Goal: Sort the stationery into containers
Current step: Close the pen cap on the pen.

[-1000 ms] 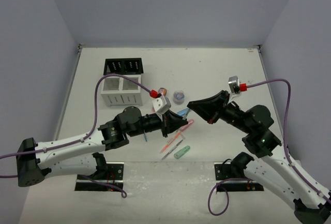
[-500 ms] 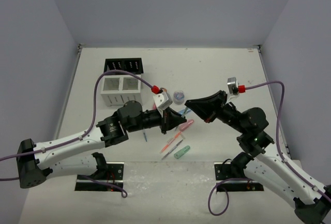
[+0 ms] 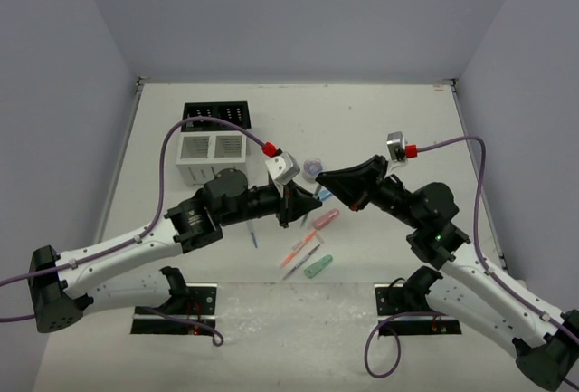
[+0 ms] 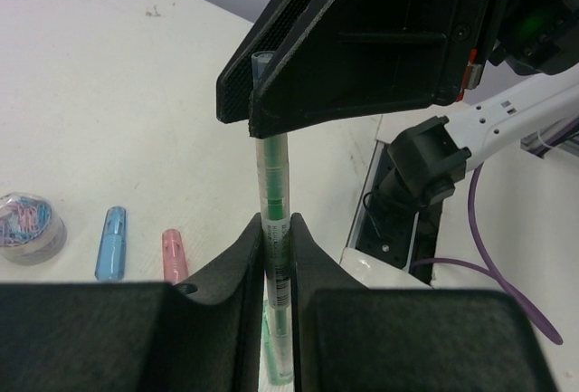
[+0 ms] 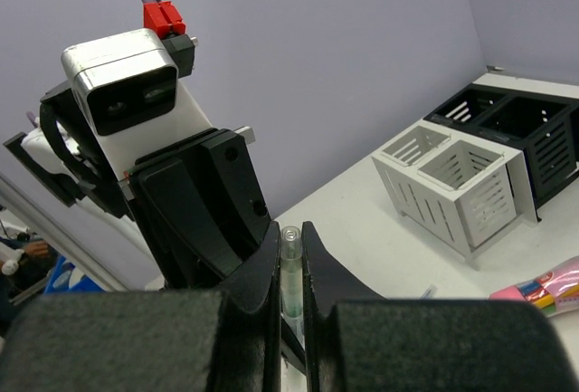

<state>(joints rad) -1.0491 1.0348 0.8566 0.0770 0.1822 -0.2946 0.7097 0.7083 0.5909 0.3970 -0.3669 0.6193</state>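
The organiser [image 3: 210,173] stands at ten o'clock on the tabletop [image 3: 380,120]. At centre, the left end effector [image 4: 275,245] clamps a green pen [image 4: 274,184] held aloft, and the right end effector [image 5: 289,240] pinches its other end. This looks like a handover, so next one side must release.

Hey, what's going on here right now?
Both arms hold one green pen between them above the table. The left tool and the right tool are each shut on it, which looks like a handover. The organiser stands off to the left, and more stationery lies loose on the table.
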